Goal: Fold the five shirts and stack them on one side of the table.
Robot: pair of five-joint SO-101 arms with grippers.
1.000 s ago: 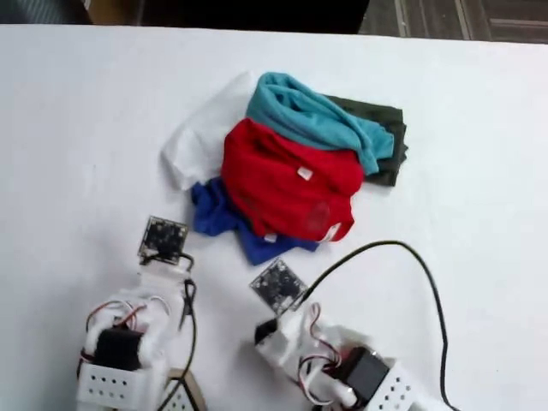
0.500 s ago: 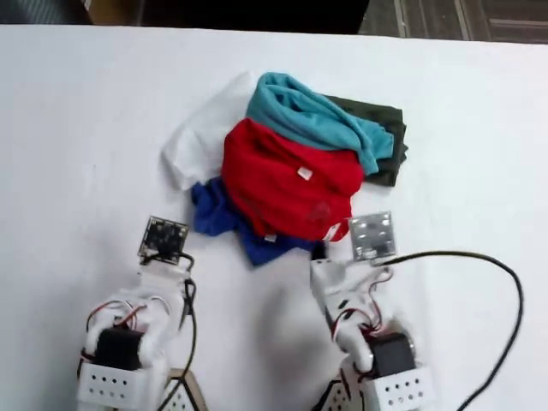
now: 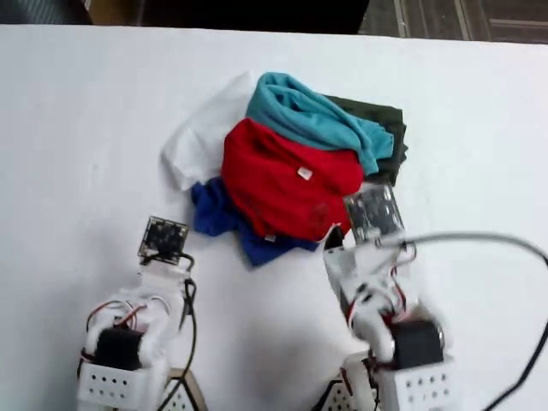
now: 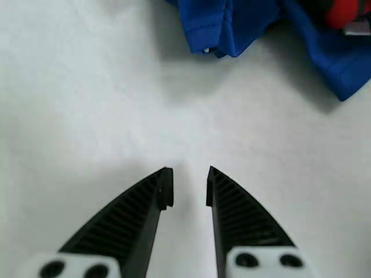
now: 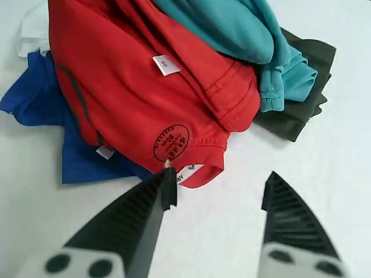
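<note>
A white tabletop carries a loose, unfolded heap of five shirts toward its far middle. The red shirt lies on top at the front of the heap, crumpled, with a small white tag showing. The teal shirt is draped across its far edge and runs down to the heap's right side. A white shirt spreads out from under the heap on the left. A blue shirt pokes out beneath the red one at the near left. A dark green shirt lies under the teal one at the far right. The right arm stands at the near edge and stretches up to the heap's near right corner. The left arm sits at the near left, apart from the shirts. The right claw is wide apart and holds nothing, one fingertip at the red hem, the other over bare tabletop. The left claw is narrow, with a slim gap, and holds nothing over bare tabletop just short of the blue shirt. A cable runs from the right arm toward the right edge.
</note>
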